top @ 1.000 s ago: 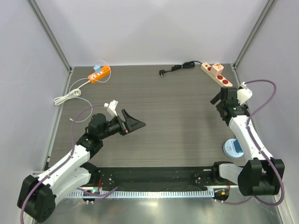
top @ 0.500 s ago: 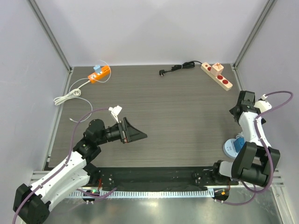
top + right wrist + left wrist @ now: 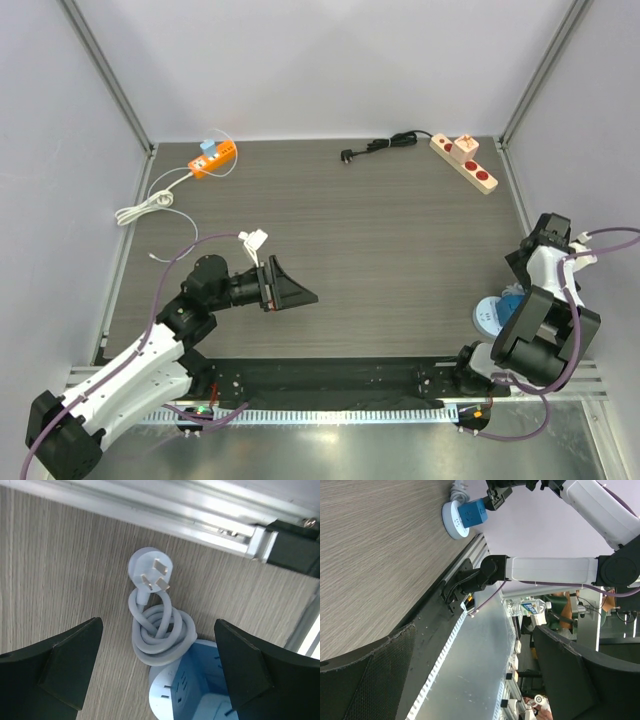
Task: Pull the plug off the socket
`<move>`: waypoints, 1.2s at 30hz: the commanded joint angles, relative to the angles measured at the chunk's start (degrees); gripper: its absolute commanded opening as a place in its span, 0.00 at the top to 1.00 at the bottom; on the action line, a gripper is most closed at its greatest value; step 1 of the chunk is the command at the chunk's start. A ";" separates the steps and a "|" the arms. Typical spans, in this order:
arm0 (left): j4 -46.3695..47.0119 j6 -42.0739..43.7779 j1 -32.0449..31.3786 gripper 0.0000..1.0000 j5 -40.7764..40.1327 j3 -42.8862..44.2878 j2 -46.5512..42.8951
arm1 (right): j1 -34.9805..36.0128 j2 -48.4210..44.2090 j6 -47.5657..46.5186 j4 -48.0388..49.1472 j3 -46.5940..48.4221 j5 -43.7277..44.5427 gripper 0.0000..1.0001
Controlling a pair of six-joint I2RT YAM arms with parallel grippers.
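Change: a second ago my right arm reached toward the pink strip (image 3: 466, 160) at the far right of the bench (image 3: 400, 250). Now it is folded back by its own base. My right pincer (image 3: 157, 622) is spread wide and holds nothing. The pale plug (image 3: 464, 143) sits near the strip's middle, same as before, so I judge the pull not done. The right side has backed off from that target.

My left arm has crept a bit toward the near edge. My left pincer (image 3: 291, 291) is also spread wide and empty, hanging mid-bench, well apart from any socket.

There is also an orange strip (image 3: 214, 159) far left with a blue plug (image 3: 208, 146) in it. That one is untouched too. Which plug the task means I cannot tell for sure.

Views: only the right wrist shows what is under it. A coiled grey cord (image 3: 160, 632) lies between my fingers, with its loose plug (image 3: 150, 571) prongs-up on the bench, just beside a blue socket unit (image 3: 192, 692). In the top view the arm partly hides that unit. The left wrist catches the same unit side-on across the bench, a blue cube on a white round base. Neither wrist view shows the pink strip; only the top view does.
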 commanded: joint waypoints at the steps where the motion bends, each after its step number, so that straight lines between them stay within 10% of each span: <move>1: -0.09 1.16 -0.21 0.00 1.58 2.54 -0.23 | 0.00 0.81 2.24 0.05 -1.34 -5.34 0.00; 10: -4.13 0.80 -0.21 0.00 -1.31 2.63 -4.09 | 4.46 -1.02 8.57 5.67 -8.72 -17.84 0.00; 24: -3.79 0.28 -0.21 0.03 -6.32 0.96 0.73 | 39.43 -6.48 19.12 7.17 -12.33 -14.85 0.00; 36: 10.46 -2.19 -13.64 0.18 -12.74 3.13 19.34 | 51.15 -5.43 1.46 6.30 -6.27 -18.37 0.00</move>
